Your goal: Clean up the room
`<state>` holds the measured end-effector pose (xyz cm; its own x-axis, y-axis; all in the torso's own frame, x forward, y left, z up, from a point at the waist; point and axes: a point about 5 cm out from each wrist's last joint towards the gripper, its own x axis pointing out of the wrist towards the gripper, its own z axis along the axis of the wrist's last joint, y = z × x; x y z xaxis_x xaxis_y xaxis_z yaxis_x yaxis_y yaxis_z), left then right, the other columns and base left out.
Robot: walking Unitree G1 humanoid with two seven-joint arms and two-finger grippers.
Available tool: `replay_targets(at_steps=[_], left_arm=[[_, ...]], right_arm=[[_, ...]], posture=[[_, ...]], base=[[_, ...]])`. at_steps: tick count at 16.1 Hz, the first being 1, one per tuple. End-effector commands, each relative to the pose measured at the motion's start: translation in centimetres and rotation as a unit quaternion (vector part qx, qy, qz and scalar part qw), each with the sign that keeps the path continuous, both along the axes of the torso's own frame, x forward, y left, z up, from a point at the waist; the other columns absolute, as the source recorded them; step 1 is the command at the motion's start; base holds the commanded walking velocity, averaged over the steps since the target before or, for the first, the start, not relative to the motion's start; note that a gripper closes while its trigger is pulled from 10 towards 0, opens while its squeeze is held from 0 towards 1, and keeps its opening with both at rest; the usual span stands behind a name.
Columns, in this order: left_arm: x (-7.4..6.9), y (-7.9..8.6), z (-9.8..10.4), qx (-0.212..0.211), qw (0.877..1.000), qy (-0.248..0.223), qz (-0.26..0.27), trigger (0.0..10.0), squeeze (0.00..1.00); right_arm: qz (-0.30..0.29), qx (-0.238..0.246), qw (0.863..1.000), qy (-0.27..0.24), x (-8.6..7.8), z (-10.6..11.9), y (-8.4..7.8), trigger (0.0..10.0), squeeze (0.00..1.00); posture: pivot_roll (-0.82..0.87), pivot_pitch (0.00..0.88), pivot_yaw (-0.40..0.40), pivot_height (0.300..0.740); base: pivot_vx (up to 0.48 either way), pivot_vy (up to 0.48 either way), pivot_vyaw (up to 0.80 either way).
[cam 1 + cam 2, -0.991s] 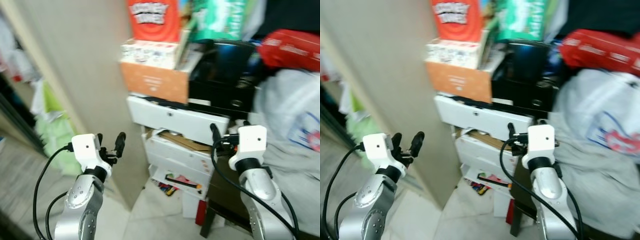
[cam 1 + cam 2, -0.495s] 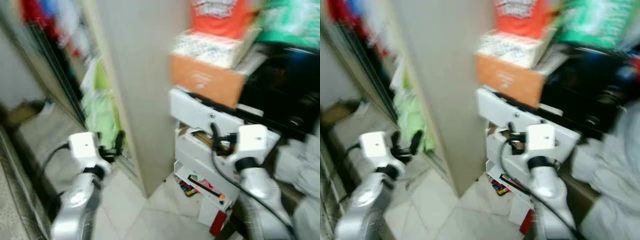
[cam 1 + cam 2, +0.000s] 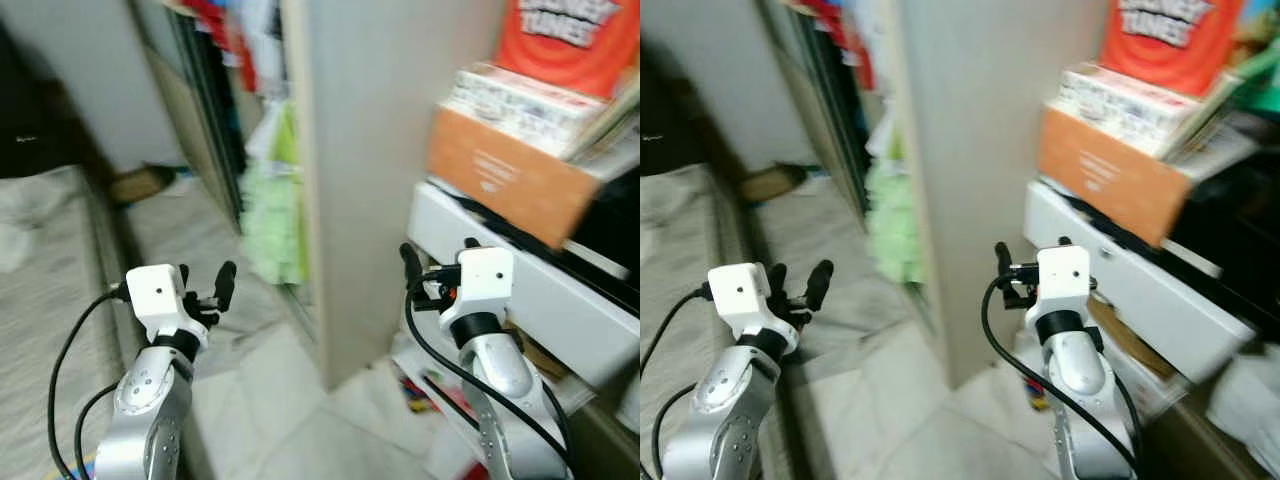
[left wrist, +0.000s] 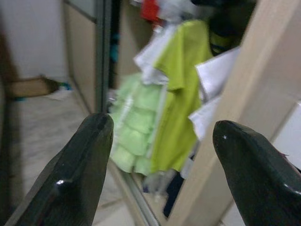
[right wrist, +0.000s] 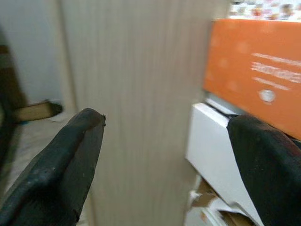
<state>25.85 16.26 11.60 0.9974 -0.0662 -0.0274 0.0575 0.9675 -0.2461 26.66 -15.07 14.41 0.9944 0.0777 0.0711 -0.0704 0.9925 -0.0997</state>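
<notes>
Both arms are raised in front of me with nothing in them. My left gripper (image 3: 206, 281) is open over the pale tiled floor (image 3: 270, 400); in the left wrist view its fingers (image 4: 82, 155) frame green clothes (image 4: 155, 117) hanging inside an open wardrobe. My right gripper (image 3: 436, 270) is open beside the wardrobe's beige side panel (image 3: 390, 150). In the right wrist view its fingers (image 5: 70, 160) frame that panel (image 5: 136, 94), an orange box (image 5: 254, 70) and a white drawer front (image 5: 211, 146).
A stack stands at the right: an orange box (image 3: 505, 175), a patterned box and a red printed item (image 3: 565, 40) over white drawers (image 3: 560, 290). A grey bed (image 3: 50, 260) lies at the left. A small cardboard box (image 3: 140, 183) sits on the floor by the wardrobe's sliding door.
The camera has swung to the left, so the drawer stack slid to the right and the wardrobe and bed came into view. Both grippers stay open and raised.
</notes>
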Motion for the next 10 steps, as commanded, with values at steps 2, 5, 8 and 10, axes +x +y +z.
replay_targets(at_steps=[2, 5, 8, 10], left_arm=[[-0.10, 0.05, 0.10, 0.005, 1.000, -0.001, 0.008, 10.0, 0.00], [-0.13, 0.13, 0.10, 0.008, 1.000, -0.001, 0.013, 10.0, 0.00], [-0.13, 0.34, 0.13, 0.014, 1.000, -0.001, 0.022, 10.0, 0.00], [-0.11, 0.45, 0.11, 0.016, 1.000, -0.001, 0.026, 10.0, 0.00]], right_arm=[[0.001, 0.001, 1.000, -0.003, 0.05, 0.24, -0.22, 10.0, 0.00], [0.008, 0.004, 1.000, -0.004, 0.14, 0.31, -0.06, 10.0, 0.00], [0.017, 0.007, 1.000, -0.006, 0.31, 0.48, 0.13, 10.0, 0.00], [0.021, 0.009, 1.000, -0.006, 0.38, 0.49, 0.22, 10.0, 0.00]], posture=[[-0.10, 0.021, 0.062, 0.740], [-0.10, 0.019, 0.060, 0.740], [-0.09, 0.017, 0.060, 0.740], [-0.09, 0.015, 0.057, 0.740]], base=[[0.000, 0.000, 0.80], [0.000, 0.000, 0.80], [0.000, 0.000, 0.80], [0.000, 0.000, 0.80]])
